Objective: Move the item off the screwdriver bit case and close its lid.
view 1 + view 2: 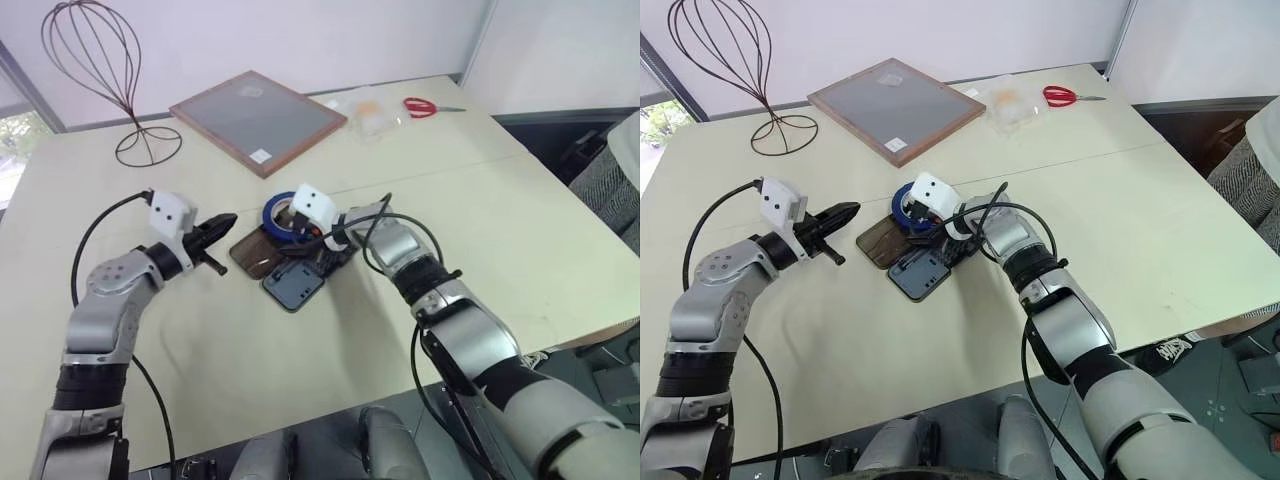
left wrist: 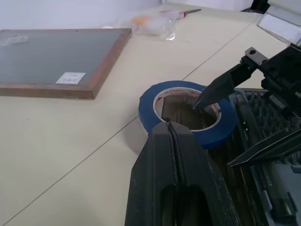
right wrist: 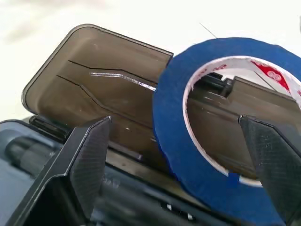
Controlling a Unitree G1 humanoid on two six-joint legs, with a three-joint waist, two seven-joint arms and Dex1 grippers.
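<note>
Even, bright daylight fills my view; a window (image 1: 18,128) glows at the far left. Shadows on the table (image 1: 500,230) are soft and faint, darkest under my right gripper (image 1: 283,218) over the case (image 1: 295,285). The lid (image 3: 94,80) carries a thin streak of glare. Close up, my left gripper (image 2: 170,141) and the far table look soft, while the tape (image 2: 188,113) stays sharper.
</note>
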